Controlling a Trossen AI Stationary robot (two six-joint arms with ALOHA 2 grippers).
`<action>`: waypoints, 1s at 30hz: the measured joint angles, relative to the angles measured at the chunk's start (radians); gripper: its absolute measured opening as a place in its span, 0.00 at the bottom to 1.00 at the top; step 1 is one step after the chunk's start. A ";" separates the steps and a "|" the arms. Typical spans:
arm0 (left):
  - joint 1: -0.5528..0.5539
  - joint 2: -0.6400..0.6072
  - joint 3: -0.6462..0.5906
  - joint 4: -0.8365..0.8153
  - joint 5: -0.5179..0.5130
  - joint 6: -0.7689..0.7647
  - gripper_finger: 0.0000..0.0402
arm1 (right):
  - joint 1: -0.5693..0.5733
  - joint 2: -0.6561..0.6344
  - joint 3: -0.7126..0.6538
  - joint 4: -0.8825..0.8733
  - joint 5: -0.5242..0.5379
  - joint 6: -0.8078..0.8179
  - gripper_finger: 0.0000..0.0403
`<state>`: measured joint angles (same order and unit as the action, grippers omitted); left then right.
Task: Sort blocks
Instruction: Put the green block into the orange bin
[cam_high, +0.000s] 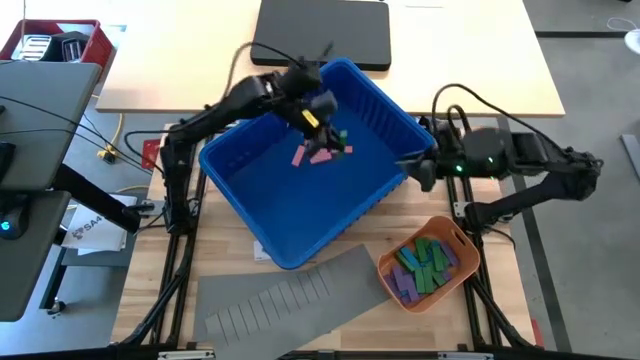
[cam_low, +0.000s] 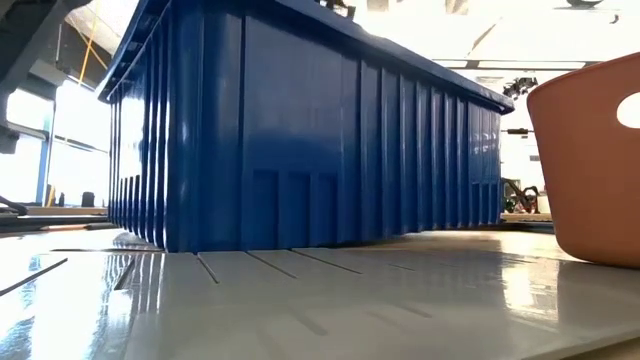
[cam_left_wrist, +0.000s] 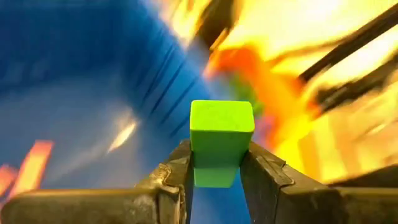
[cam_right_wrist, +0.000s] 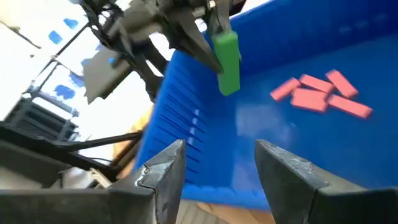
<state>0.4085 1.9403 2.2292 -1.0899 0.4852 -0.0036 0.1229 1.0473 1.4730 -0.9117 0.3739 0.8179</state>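
A blue bin (cam_high: 300, 195) stands mid-table with a few pink blocks (cam_right_wrist: 320, 93) lying on its floor. My left gripper (cam_high: 318, 112) hangs above the bin's far part, shut on a green block (cam_left_wrist: 221, 134), which also shows in the right wrist view as the green block (cam_right_wrist: 227, 59). My right gripper (cam_right_wrist: 221, 155) stands open with nothing between its fingers, at the bin's right rim (cam_high: 415, 165). An orange tray (cam_high: 458, 238) near the front right holds several green and purple blocks (cam_high: 425, 265). My left gripper pinches the green block between its two fingers by one end (cam_left_wrist: 198, 163), one finger on each of two opposite sides. The fingers slant down from above. The block juts out past the fingertips (cam_right_wrist: 211, 34) and hangs clear above the bin floor.
A grey slotted sheet (cam_high: 290, 295) lies at the front, under the bin's near corner. A dark flat case (cam_high: 322, 30) lies on the far table and a red crate (cam_high: 60, 40) at the far left. The bin's tall wall (cam_low: 300, 130) stands beside the tray (cam_low: 590, 160).
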 joint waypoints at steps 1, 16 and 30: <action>0.005 -0.015 -0.001 0.066 0.055 -0.039 0.22 | -0.039 0.005 0.000 0.026 -0.045 -0.027 0.47; -0.013 -0.034 -0.010 0.532 0.301 -0.335 0.22 | -0.261 0.198 0.000 0.387 -0.322 -0.302 0.67; -0.044 -0.034 -0.043 0.513 0.260 -0.342 0.23 | -0.257 0.226 0.000 0.426 -0.342 -0.281 0.24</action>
<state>0.3649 1.9064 2.1864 -0.5770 0.7457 -0.3451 -0.1341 1.2731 1.4731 -0.4860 0.0322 0.5365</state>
